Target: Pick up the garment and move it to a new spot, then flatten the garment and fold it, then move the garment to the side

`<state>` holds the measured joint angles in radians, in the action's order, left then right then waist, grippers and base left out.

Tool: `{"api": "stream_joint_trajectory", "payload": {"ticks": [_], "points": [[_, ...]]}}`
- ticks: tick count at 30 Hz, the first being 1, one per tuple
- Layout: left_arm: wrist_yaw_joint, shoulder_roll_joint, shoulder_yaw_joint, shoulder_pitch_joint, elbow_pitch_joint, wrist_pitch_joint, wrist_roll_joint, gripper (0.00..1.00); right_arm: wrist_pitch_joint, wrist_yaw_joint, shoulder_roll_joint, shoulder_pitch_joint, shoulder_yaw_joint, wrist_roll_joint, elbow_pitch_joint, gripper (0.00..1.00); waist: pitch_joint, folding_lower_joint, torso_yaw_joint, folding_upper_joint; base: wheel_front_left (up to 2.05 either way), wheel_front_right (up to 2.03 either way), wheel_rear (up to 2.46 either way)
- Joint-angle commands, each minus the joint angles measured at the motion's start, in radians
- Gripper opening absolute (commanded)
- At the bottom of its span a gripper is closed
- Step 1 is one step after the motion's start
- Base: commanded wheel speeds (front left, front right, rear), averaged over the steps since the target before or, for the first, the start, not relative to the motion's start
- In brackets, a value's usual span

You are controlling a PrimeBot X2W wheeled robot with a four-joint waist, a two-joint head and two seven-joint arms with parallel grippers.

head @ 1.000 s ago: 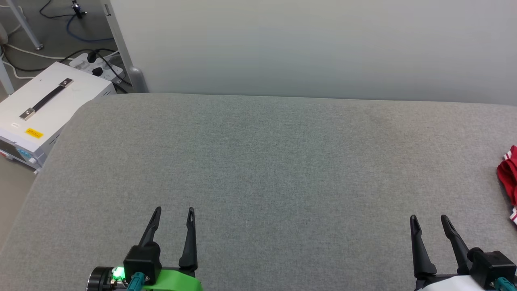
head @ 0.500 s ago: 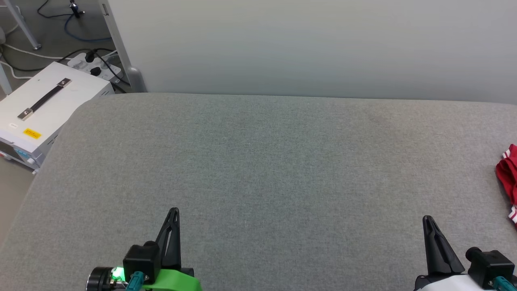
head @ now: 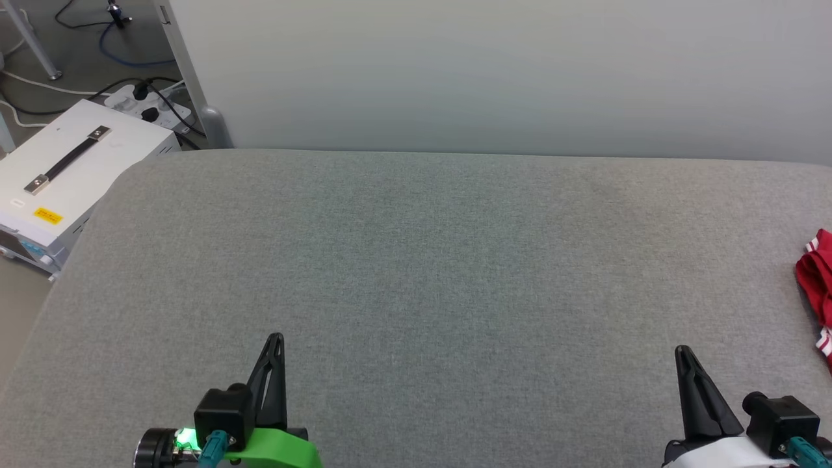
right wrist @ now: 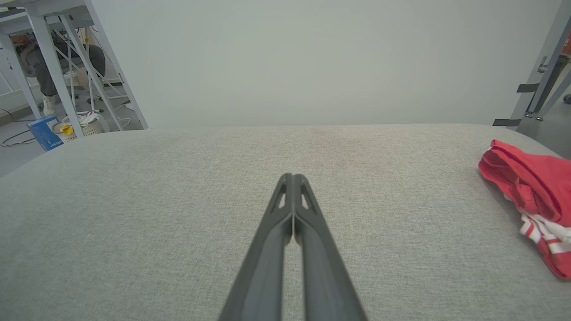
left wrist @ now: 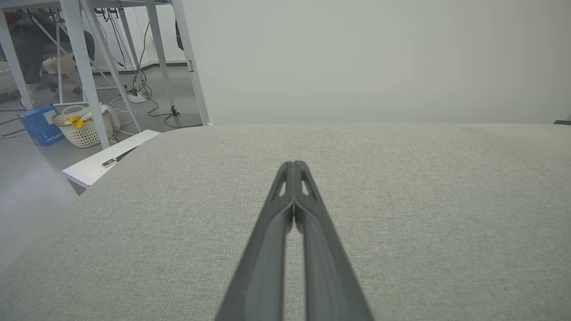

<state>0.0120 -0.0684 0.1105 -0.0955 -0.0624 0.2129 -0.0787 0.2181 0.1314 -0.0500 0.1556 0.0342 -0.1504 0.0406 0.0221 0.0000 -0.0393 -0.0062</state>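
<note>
My left claw (head: 275, 339) and right claw (head: 682, 352) are both pinched fully together on nothing, above the near part of the grey fabric-covered bench (head: 416, 260) — the crumpled red soft-jersey garment with red-and-white striped trim (right wrist: 531, 189) lies well off to my right, near the bench's right end. I judge it light, limp and quick to bunch, so I'd pinch a raised fold or a hem edge. Much of it is cut off by the frame edge in both views — I can't make out sleeves, collar or lettering.
</note>
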Motion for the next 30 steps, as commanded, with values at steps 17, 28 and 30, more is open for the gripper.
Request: {"api": "stream_joint_trajectory", "payload": {"ticks": [17, 28, 30], "points": [[-0.004, 0.005, -0.023, 0.028, 0.013, -0.037, 0.023, 0.00, -0.039, 0.000, 0.000, -0.042, -0.007, 0.032, -0.011, 0.00, -0.004, 0.0000, 0.007, 0.0019, 0.00, 0.00, 0.00], [-0.005, 0.007, -0.034, 0.036, 0.019, -0.059, 0.030, 0.00, -0.061, 0.000, 0.000, -0.056, -0.010, 0.047, -0.014, 0.00, -0.006, 0.0000, 0.011, 0.0024, 0.00, 0.00, 0.00], [-0.005, 0.007, -0.036, 0.038, 0.020, -0.063, 0.031, 0.00, -0.065, 0.000, 0.000, -0.059, -0.011, 0.050, -0.015, 0.00, -0.006, 0.0000, 0.011, 0.0025, 0.00, 0.00, 0.00]]}}
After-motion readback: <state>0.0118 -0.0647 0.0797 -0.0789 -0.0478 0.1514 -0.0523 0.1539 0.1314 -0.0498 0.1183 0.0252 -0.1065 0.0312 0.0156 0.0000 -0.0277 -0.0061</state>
